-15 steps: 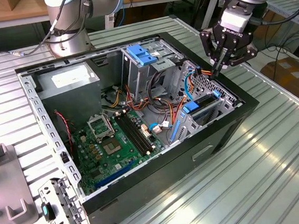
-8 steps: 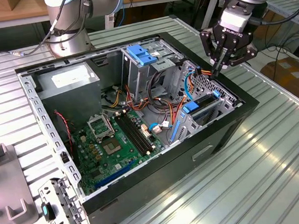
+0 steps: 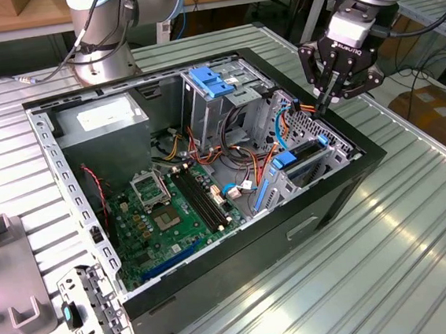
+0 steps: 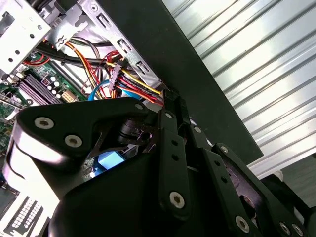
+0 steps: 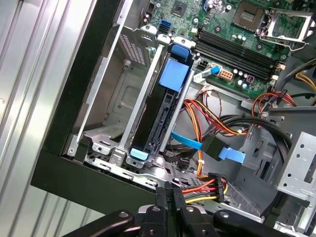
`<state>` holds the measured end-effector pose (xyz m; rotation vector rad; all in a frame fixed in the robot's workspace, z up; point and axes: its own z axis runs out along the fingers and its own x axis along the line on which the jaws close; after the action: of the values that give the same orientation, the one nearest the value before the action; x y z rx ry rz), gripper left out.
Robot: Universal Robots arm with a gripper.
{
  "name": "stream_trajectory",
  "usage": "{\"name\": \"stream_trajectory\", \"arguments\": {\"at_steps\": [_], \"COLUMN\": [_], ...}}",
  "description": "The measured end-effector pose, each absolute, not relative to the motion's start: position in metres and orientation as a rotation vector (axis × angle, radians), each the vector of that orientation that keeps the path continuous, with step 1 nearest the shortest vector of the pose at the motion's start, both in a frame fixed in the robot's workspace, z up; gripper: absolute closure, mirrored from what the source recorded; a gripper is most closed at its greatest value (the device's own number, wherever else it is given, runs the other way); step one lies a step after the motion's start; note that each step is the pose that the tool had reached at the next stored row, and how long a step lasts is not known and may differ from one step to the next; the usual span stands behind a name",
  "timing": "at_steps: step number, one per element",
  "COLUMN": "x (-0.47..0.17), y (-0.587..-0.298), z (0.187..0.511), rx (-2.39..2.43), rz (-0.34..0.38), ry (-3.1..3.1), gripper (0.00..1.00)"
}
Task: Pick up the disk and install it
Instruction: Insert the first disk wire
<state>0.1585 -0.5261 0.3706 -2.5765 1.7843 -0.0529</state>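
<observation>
The disk (image 3: pixel 301 156), dark with light-blue carrier rails, stands on edge in the low drive cage at the case's corner on the exterior view's right. In the first wrist view the disk (image 5: pixel 159 116) sits between two metal rails with a blue tab on top. My gripper (image 3: pixel 324 103) hangs over the case wall just behind that cage. In both wrist views its fingertips (image 5: pixel 168 191) are pressed together, and the red, yellow and orange wires of a black power connector (image 5: pixel 217 189) run right into them. The gripper (image 4: pixel 170 98) is shut on those wires.
A black data plug on a blue flat cable (image 5: pixel 215 147) lies loose beside the disk's end. The open black case (image 3: pixel 344 191) holds a green motherboard (image 3: pixel 168 216), a power supply (image 3: pixel 104 119) and a tall grey cage with a blue bracket (image 3: pixel 213 81). A metal bracket (image 3: pixel 91 310) lies outside the case.
</observation>
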Motion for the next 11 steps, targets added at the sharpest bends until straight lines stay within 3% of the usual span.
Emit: {"name": "stream_trajectory", "arguments": {"at_steps": [11], "x": [0.1585], "y": [-0.5261], "z": [0.3705], "rx": [-2.563], "rz": [-0.053], "ry": [1.804], "gripper": [0.84]}}
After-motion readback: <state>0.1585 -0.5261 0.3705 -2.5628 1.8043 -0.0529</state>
